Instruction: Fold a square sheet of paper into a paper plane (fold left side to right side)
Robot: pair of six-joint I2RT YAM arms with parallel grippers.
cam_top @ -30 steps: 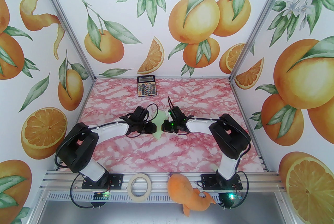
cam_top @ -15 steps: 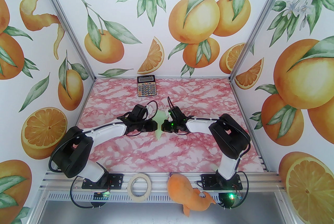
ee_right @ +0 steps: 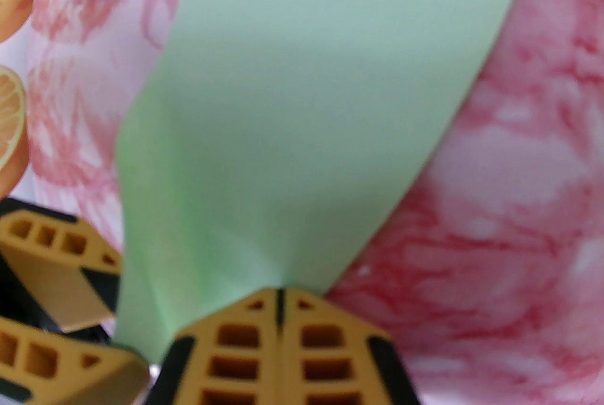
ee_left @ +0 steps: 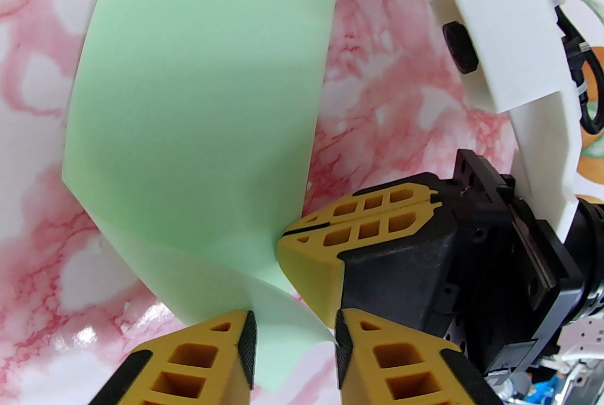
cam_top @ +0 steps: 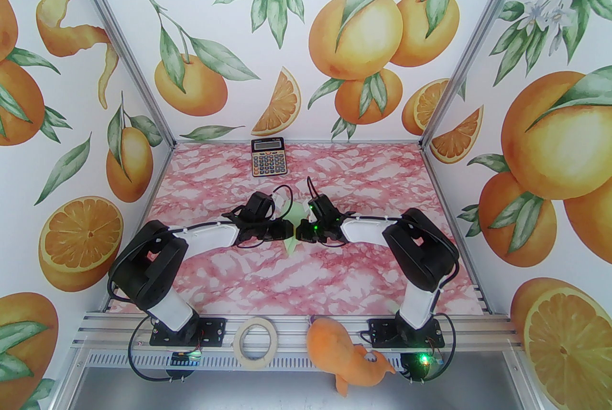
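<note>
1. Green sheet of paper (ee_left: 198, 110) sits mid-surface, held up between the two arms, on the near side of the calculator (cam_top: 268, 157) and well apart from it.
2. Right jaws: fully closed, pinching one edge of the sheet right at the fingertips (ee_right: 255, 306).
3. Left jaws: part open, with a clear gap between the pads (ee_left: 249, 346). A corner of the sheet hangs in that gap and brushes the inner faces. It is not clamped.
4. Top view: the two sets of jaws meet tip to tip, just beside each other, the left coming in from the left and the right from the right.
5. Sheet is bowed, not flat. In the left wrist view a soft bend runs from its left corner to just below the tip of the right jaws, with a paler flap below it.
6. Top view: green slivers show on the far and near sides of the jaws. I cannot tell whether the near tip touches the pink marbled surface (cam_top: 239, 274).
7. On the near rail, a tape roll (cam_top: 257, 342) and an orange plush toy (cam_top: 342, 353) sit between the arm bases.
</note>
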